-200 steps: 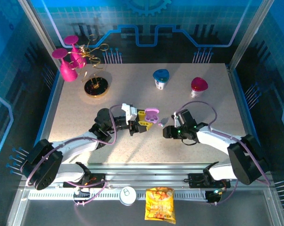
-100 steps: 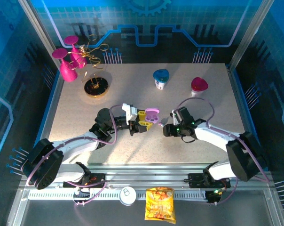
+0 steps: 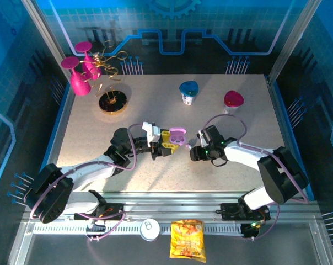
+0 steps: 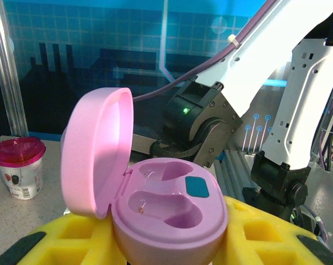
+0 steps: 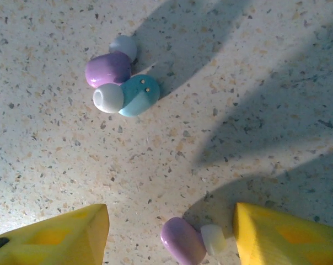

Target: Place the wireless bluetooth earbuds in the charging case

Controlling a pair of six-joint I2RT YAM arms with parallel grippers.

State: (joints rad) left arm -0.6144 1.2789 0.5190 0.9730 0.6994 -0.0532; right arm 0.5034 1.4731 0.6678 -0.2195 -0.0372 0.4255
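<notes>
Left gripper (image 3: 167, 141) is clamped on the lilac charging case (image 4: 166, 207), holding it off the table (image 5: 254, 83) with the lid (image 4: 97, 152) swung up and both wells (image 4: 164, 207) empty. Facing it, the right gripper (image 5: 171, 223) hangs low over the table with its yellow fingers (image 5: 73, 232) spread and nothing held. A lilac earbud (image 5: 180, 238) lies on the table between those fingers, its white tip just beside the right one. Farther out, a pale blue earbud (image 5: 138, 94) and a second lilac earbud (image 5: 108, 69) lie touching each other.

The step in hand looks like the first pick. The next move likely calls for centring the fingers on the near bud, closing gently on its rounded body, then carrying it to a well.

Whether the right finger touches the bud's tip cannot be told. The left fingertips are cut off in the left wrist view, and a teal patch (image 4: 198, 187) beside one well is hard to identify.
</notes>
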